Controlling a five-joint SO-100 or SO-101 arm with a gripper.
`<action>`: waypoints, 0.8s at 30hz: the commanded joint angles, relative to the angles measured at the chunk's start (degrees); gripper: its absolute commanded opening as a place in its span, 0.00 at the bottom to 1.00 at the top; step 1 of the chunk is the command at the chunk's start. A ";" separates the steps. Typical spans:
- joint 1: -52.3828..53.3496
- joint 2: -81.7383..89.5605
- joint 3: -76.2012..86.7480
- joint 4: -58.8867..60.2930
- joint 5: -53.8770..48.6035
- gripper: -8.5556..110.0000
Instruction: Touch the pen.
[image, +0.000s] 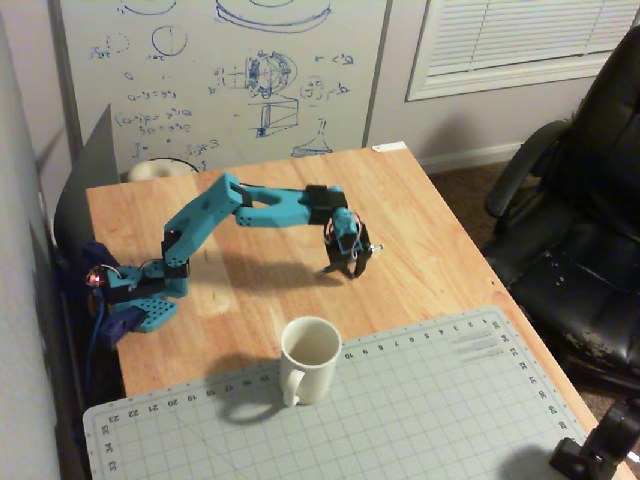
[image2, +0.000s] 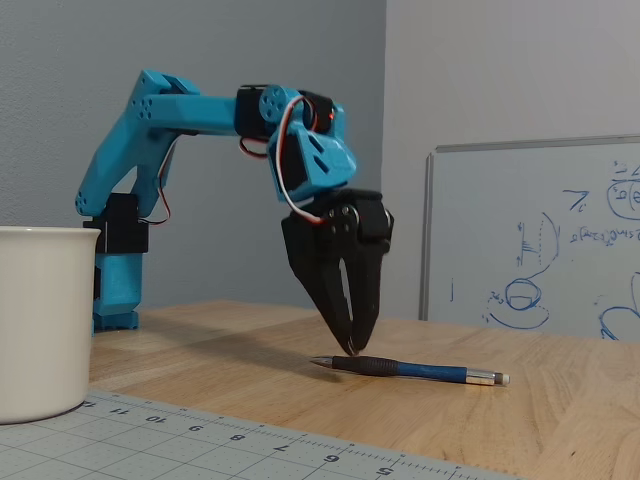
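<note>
The pen (image2: 410, 370), slim and dark blue with a black grip and silvery end, lies flat on the wooden table (image2: 560, 420). In the low fixed view my black gripper (image2: 350, 349) points straight down, and its tips are right at the top of the pen's grip section, near the pointed tip. Its fingers (image2: 325, 280) meet at the tips with only a thin slit above, and hold nothing. I cannot tell whether there is a hairline gap or true contact. From the high fixed view the gripper (image: 350, 270) covers most of the pen.
A white mug (image: 310, 357) stands on the edge of a grey cutting mat (image: 420, 410), nearer the camera than the arm. The arm's blue base (image: 140, 300) sits at the table's left. A whiteboard (image: 220, 70) leans behind the table and a black chair (image: 580, 230) is on the right.
</note>
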 joint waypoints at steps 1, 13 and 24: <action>0.79 -1.49 -6.15 -4.39 -0.18 0.08; 0.97 -7.21 -10.55 -9.32 -0.09 0.08; 0.18 5.36 -6.24 -5.10 0.97 0.08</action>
